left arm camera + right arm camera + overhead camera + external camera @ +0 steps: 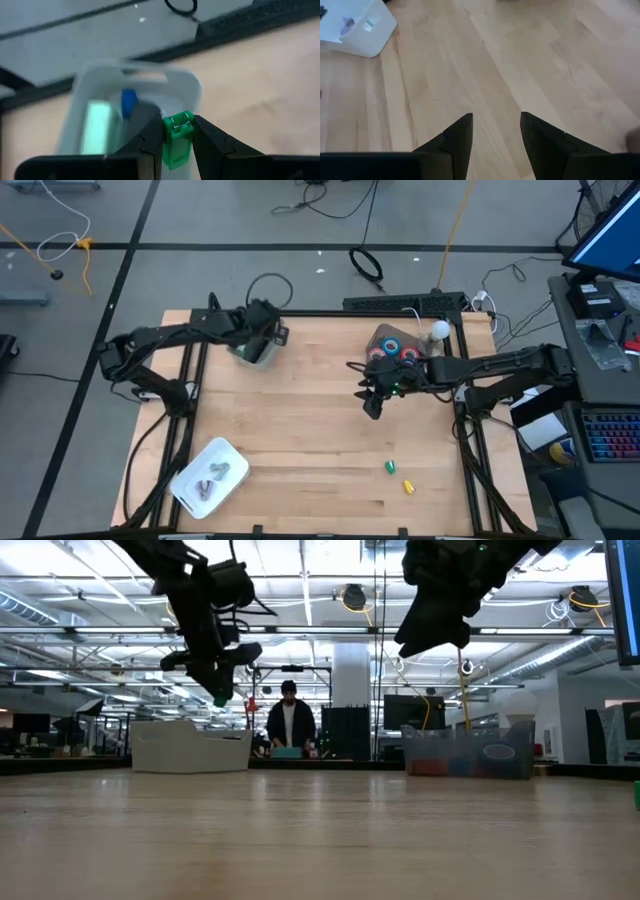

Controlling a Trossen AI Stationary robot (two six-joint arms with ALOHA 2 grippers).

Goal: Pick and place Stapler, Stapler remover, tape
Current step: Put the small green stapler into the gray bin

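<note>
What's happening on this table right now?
The left pincer is shut on a small green stapler and hangs over a white bin at the table's far left, which already holds a blue and a pale green item. The right pincer is open and empty, above bare wood near the clear bin of red and blue tape. A green piece and a yellow piece lie on the table near the front right. Another white bin sits front left.
</note>
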